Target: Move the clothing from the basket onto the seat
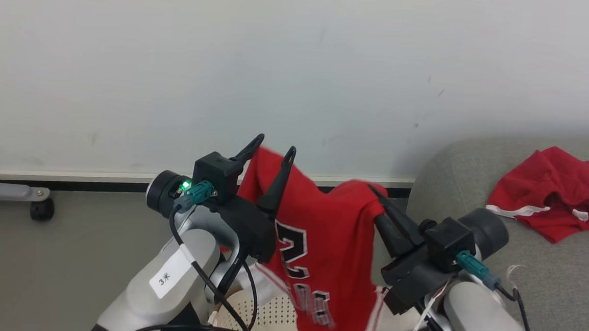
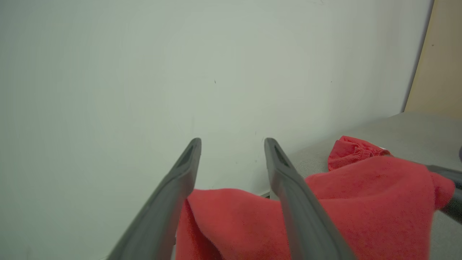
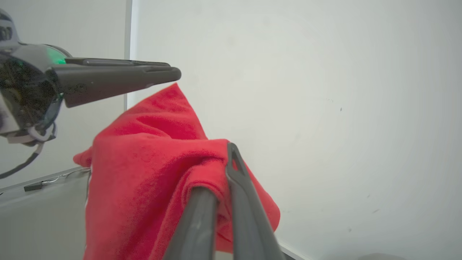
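Jersey (image 1: 320, 239), red with a black-and-white "23" and white striped trim, hangs stretched between the two grippers, its top edge up at their fingertips and its body falling below them. The right gripper (image 1: 377, 193) is clamped on one upper corner: in the right wrist view its two fingers sit nearly together with the red cloth (image 3: 144, 162) bunched between and around them (image 3: 223, 162). The left gripper (image 1: 276, 146) stands with its fingers spread; in the left wrist view the cloth (image 2: 234, 216) lies low between them, near their base, while the tips (image 2: 232, 142) are bare and well apart. That cloth is not pinched there.

Below both grippers, under the jersey's hem, part of the cream perforated basket (image 1: 270, 312) shows. Off to the right gripper's outer side the grey seat (image 1: 548, 283) begins, and on it, well beyond that gripper, lies a crumpled pair of red shorts (image 1: 553, 194) with white trim. Ahead of the fingertips is a plain pale wall (image 1: 301, 58) with a baseboard (image 1: 69, 177) at its foot. Out past the left gripper a small black caster (image 1: 41, 209) rests on the grey floor (image 1: 37, 272).
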### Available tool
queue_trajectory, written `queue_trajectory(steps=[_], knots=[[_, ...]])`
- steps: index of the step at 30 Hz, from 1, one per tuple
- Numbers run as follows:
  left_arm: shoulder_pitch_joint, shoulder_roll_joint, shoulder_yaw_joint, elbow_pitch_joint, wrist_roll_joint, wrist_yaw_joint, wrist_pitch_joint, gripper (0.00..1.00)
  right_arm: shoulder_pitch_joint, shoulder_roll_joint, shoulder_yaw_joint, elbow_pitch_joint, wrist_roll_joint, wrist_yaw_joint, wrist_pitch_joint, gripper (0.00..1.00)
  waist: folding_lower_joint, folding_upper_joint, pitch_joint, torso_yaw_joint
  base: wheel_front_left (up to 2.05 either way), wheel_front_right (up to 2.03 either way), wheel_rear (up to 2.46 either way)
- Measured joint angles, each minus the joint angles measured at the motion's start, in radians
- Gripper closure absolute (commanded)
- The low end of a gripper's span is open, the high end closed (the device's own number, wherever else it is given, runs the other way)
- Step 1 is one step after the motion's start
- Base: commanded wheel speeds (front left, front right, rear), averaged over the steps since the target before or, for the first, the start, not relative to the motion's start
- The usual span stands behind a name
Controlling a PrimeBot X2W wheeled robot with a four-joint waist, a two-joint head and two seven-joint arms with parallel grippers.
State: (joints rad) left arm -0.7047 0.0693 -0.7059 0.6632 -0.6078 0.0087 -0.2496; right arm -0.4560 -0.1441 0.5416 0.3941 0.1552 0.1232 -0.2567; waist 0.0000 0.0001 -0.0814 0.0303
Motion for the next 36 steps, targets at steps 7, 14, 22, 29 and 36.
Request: queue_trajectory(steps=[7, 14, 22, 29, 36], knots=[[0.056, 0.015, 0.002, 0.014, -0.003, 0.000, 0.000, 0.00, -0.050, -0.078, -0.043, -0.031, -0.026, 0.000, 0.000, 1.00, 0.0000, 0.0000, 0.004, -0.037, 0.00, 0.00, 0.00], [0.117, 0.015, -0.003, 0.015, -0.008, 0.000, 0.000, 0.00, -0.063, -0.158, -0.086, -0.075, -0.039, -0.002, 0.000, 1.00, 0.0000, 0.0000, 0.004, -0.085, 0.00, 0.00, 0.00], [0.188, 0.010, -0.017, -0.011, -0.008, 0.000, 0.000, 0.00, -0.070, -0.232, -0.114, -0.130, -0.060, -0.009, 0.001, 1.00, 0.0000, 0.0000, 0.004, -0.162, 0.00, 0.00, 0.00], [0.231, -0.002, -0.028, -0.059, -0.008, 0.000, 0.000, 0.00, -0.129, -0.273, -0.123, -0.175, -0.069, -0.008, 0.041, 1.00, 0.0000, 0.0000, 0.010, -0.243, 0.00, 0.00, 0.00], [0.242, -0.013, -0.046, -0.114, -0.001, 0.010, 0.000, 0.00, -0.216, -0.315, -0.125, -0.183, -0.066, -0.002, 0.085, 1.00, 0.0000, 0.0000, 0.044, -0.298, 0.00, 0.00, 0.00]])
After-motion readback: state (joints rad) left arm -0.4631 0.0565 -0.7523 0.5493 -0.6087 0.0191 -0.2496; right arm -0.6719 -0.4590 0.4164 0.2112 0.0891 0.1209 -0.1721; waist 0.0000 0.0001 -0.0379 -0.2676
